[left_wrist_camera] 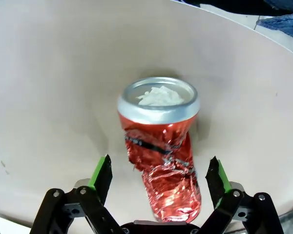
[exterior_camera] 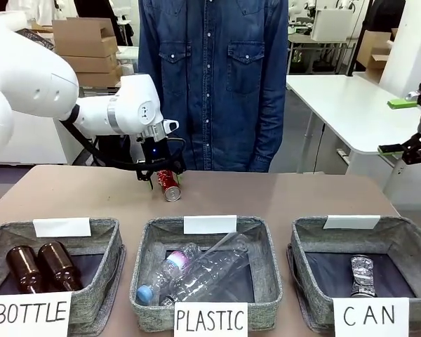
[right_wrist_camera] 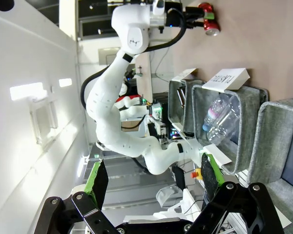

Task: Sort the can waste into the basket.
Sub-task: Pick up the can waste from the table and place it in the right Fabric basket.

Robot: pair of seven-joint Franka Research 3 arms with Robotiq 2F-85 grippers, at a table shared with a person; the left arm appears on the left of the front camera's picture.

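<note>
- I see 3 grey baskets along the near table edge, each signed so waste sorts by kind; the CAN basket [exterior_camera: 316, 242] sits at the robot's right
- 1 silvery-grey can [exterior_camera: 362, 275] already lies on that basket's dark bottom, so I judge half the sort done
- The red can [exterior_camera: 169, 184] lies on its side on the bare table [exterior_camera: 302, 196] beyond the middle basket, close to the person [exterior_camera: 214, 77] standing at the far side
- I have the left gripper [exterior_camera: 156, 170] lowered at the red can; I judge this is the approach for a grasp
- In the left wrist view the left gripper [left_wrist_camera: 160, 178] has its jaws spread wide, 1 green pad [left_wrist_camera: 100, 171] on each flank of the crumpled red can [left_wrist_camera: 161, 151], with a gap visible on both sides; nothing is clamped
- The right gripper [exterior_camera: 415, 126] is raised off the table at the right edge, which I judge keeps it clear of the CAN basket
- In its wrist view the right gripper [right_wrist_camera: 151, 183] has its jaws apart and holds nothing
</note>
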